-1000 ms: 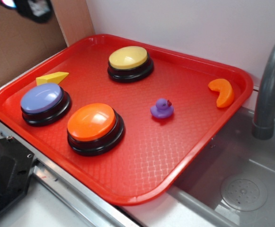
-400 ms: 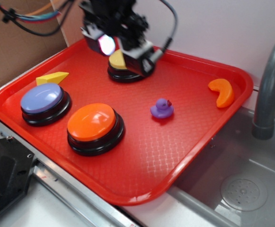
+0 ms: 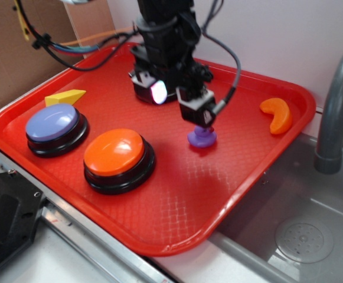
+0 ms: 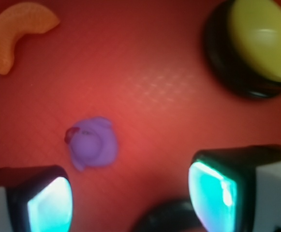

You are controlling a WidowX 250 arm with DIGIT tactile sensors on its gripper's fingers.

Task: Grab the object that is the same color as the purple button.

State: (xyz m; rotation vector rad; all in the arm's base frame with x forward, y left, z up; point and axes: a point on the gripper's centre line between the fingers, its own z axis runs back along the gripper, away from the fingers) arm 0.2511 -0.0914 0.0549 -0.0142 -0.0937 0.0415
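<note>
Arm now lower, over purple duck [image 3: 202,137]

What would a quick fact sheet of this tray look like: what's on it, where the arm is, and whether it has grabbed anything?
tray: red, beside a sink
buttons: purple button, orange button; yellow button in the wrist view
small items: purple duck, orange crescent, yellow wedge
gripper: right above the duck, jaws open
grabbed: nothing yet; duck sits on the tray
</note>
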